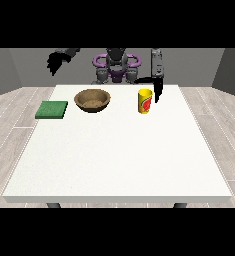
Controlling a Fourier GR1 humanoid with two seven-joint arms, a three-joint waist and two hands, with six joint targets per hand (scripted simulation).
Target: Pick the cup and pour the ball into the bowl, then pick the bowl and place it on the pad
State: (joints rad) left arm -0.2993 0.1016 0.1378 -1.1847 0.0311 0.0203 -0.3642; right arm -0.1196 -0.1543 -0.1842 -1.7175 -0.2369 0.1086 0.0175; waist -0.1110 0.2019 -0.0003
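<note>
White table [114,165], hand [158,90] beside cup [145,101]

Humanoid torso [116,70], small, at the far edge of the table. Dark grey central body with lighter grey blocks low at either side. Purple looped rings at both sides of the waist, purple accent low on the pelvis. Head out of view. Arm at the view's right [156,62]: grey slab-like forearm with darker panels, ending in a black hand [158,89]. Arm at the view's left: dark grey, ending in a black hand [54,62]. Cables, screws, markings: not discernible.
</note>
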